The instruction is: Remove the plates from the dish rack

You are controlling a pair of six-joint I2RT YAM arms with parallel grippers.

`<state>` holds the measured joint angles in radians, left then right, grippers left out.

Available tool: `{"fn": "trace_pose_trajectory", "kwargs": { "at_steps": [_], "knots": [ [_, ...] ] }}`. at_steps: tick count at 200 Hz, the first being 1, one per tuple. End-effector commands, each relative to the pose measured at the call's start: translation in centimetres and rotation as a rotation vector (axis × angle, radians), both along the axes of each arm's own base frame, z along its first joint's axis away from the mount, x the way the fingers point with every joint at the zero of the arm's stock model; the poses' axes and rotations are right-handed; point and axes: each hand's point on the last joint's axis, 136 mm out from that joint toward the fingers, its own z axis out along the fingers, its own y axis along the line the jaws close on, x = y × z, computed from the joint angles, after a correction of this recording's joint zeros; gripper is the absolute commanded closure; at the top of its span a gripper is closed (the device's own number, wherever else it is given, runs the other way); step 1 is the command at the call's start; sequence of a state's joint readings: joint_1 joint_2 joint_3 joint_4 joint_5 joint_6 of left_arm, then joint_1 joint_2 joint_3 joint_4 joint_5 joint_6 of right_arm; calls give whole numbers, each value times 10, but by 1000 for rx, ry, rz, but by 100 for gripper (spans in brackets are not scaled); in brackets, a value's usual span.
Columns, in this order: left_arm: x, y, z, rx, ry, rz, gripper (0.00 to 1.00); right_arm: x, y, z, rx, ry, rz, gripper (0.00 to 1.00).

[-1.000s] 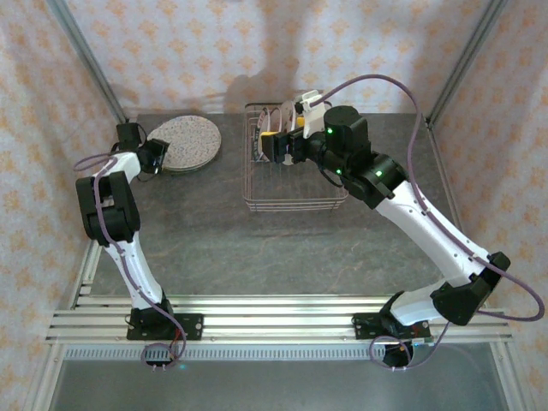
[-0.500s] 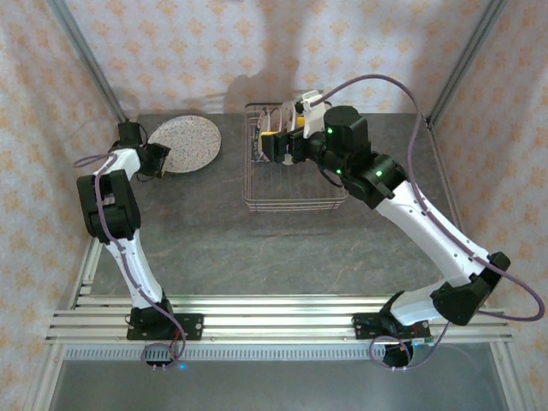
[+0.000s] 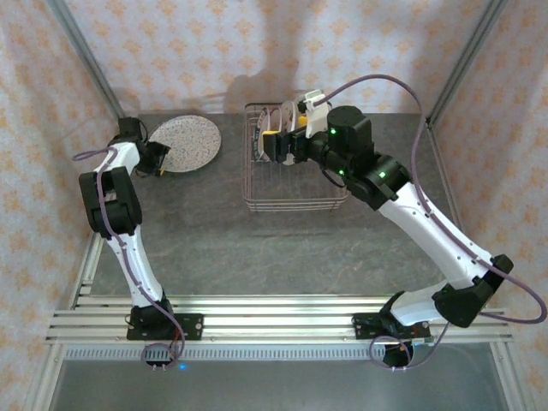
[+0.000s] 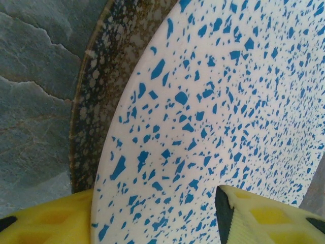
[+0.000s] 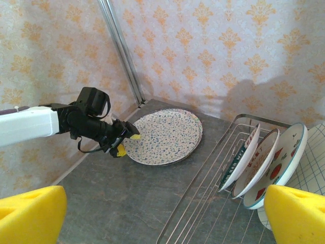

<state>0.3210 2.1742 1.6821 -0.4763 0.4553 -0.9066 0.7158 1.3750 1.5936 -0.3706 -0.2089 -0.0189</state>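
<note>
A white blue-speckled plate (image 4: 213, 101) lies flat on a dark-rimmed plate (image 4: 94, 96) at the far left corner of the tabletop (image 4: 30, 101). The left tool (image 5: 127, 143) sits at the speckled plate's edge with the rim between its yellow fingers (image 4: 51, 221). Whether it presses on the plate cannot be told. The right tool (image 5: 162, 216) hangs over the dish rack (image 5: 203, 201), its jaws spread wide and empty. Three plates stand on edge between the rack's tines, a red-marked plate (image 5: 260, 165) in the middle. A checked plate (image 5: 316, 152) stands just beside them.
</note>
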Motion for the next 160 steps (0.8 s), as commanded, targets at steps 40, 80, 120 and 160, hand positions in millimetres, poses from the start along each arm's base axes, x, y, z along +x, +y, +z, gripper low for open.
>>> {"fn": "trace_pose_trajectory", "kwargs": {
  "at_steps": [40, 80, 120, 160],
  "knots": [
    [-5, 9, -2, 39, 60, 11, 40, -7, -5, 16, 35, -18, -4, 1],
    [-2, 7, -3, 32, 77, 14, 40, -6, -6, 14, 30, -10, -16, 1],
    [-1, 7, -1, 51, 96, 24, 39, -7, -8, 16, 35, -12, -21, 1],
    [-10, 10, 8, 88, 128, 33, 38, -6, -9, 20, 42, -18, -25, 1]
  ]
}}
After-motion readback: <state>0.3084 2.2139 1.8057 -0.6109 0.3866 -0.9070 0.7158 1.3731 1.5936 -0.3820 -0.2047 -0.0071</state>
